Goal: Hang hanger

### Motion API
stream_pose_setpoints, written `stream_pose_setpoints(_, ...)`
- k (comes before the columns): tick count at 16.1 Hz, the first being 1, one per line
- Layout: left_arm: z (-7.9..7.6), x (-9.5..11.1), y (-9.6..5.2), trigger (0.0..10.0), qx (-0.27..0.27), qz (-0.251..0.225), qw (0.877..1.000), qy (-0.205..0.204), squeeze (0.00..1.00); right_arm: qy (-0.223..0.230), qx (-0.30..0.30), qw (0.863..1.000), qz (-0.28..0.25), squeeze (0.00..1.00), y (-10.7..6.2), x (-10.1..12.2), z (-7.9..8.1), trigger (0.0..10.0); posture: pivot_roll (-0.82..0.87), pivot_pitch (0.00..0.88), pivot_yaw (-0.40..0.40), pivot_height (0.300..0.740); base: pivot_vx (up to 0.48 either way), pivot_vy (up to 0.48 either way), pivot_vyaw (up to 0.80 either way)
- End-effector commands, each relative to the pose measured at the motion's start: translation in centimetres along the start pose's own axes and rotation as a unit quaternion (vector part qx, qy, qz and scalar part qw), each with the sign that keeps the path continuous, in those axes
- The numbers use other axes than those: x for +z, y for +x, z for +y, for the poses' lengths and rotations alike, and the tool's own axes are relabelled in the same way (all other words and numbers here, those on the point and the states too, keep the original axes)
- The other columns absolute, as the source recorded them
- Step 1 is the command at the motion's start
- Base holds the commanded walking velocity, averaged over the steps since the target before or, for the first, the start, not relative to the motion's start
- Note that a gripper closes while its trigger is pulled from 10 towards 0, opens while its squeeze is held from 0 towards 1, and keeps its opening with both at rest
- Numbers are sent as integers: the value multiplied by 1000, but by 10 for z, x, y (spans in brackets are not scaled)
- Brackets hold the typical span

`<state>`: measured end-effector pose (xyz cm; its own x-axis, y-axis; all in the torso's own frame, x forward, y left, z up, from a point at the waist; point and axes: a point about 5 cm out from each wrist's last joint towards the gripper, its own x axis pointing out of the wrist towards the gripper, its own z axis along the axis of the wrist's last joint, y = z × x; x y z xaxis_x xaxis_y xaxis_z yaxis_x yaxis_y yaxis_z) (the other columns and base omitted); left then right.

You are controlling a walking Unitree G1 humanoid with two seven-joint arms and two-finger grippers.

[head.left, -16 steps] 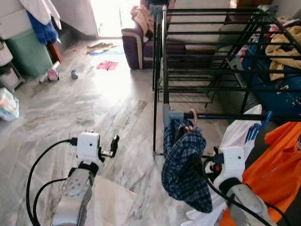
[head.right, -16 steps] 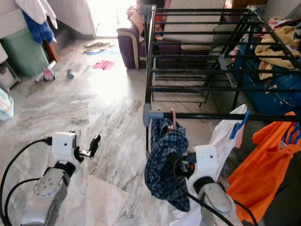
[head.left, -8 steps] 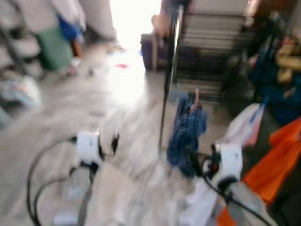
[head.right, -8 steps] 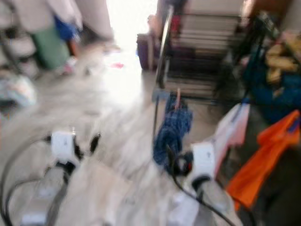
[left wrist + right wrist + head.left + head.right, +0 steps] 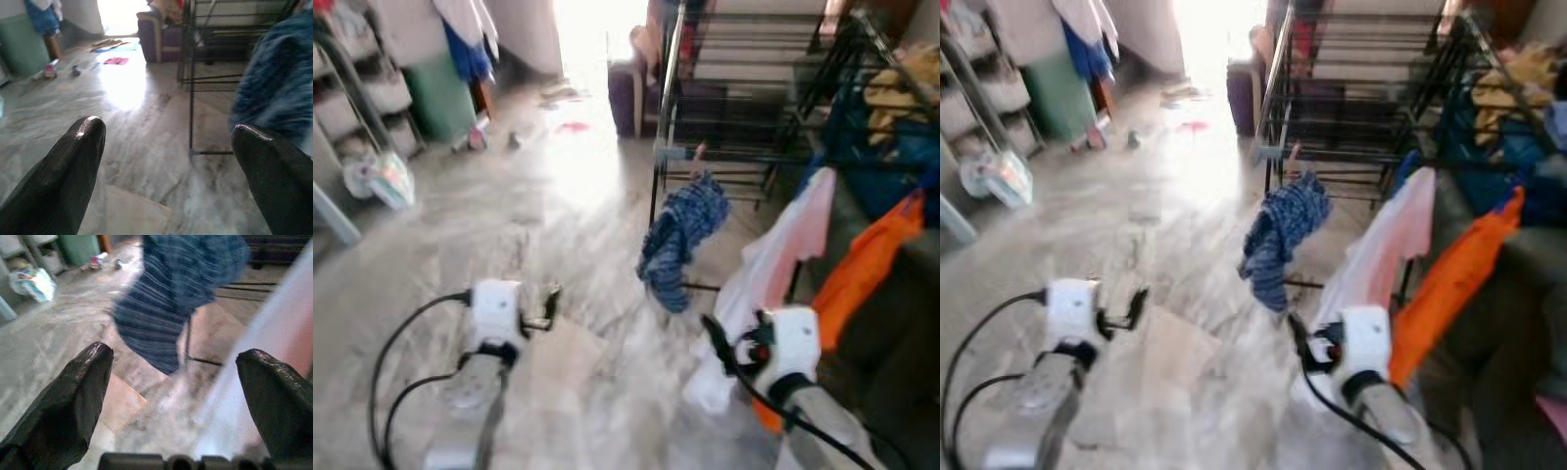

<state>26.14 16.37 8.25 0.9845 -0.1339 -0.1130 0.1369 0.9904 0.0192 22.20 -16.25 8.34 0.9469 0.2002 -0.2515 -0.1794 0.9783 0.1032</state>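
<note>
A blue plaid shirt [image 5: 680,240] hangs by a pinkish hanger hook [image 5: 697,155] from the front rail of a black drying rack [image 5: 744,88]. It sways to one side and is blurred. My left gripper [image 5: 548,305] is held low over the marble floor, open and empty; the left wrist view shows its fingertips [image 5: 85,134] wide apart. My right gripper [image 5: 720,348] is also open and empty, below the shirt and apart from it. In the right wrist view the shirt [image 5: 181,298] hangs ahead, between the spread fingers.
A white garment [image 5: 773,255] and an orange one [image 5: 867,259] hang on the rack to the right. A purple sofa [image 5: 628,88] stands behind the rack. Shelves [image 5: 352,98], a plastic bag [image 5: 386,181] and a green bin [image 5: 440,93] line the left wall.
The whole view has pulled back from the rack, with blur in between. The shirt, which was right beside my right gripper, now hangs farther off. Both arms keep their pose.
</note>
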Motion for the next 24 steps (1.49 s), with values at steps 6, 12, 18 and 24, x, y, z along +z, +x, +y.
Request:
stream_pose_setpoints(6, 9, 5, 0, 10000, 21, -7, 1000, 7, 0, 0, -2, 1000, -15, 0, 3, 5, 2, 10000, -60, 0, 2, 740, -116, 0, 0)
stream_pose_setpoints(12, 13, 5, -2, 10000, 40, -8, 999, 4, 0, -14, -12, 1000, -13, 0, 6, 5, 1, 10000, -60, 0, 3, 740, 0, 0, 0)
stream_pose_setpoints(18, 13, 4, 0, 10000, 37, -1, 999, -1, 0, -12, -13, 1000, -14, 0, 8, 4, 1, 10000, -61, 0, 4, 740, -153, 0, 0)
stream_pose_setpoints(24, 11, 3, 2, 10000, 31, 1, 1000, -3, 0, -11, -17, 1000, -13, 0, 9, 4, -1, 10000, -64, 0, 5, 740, -348, 0, 0)
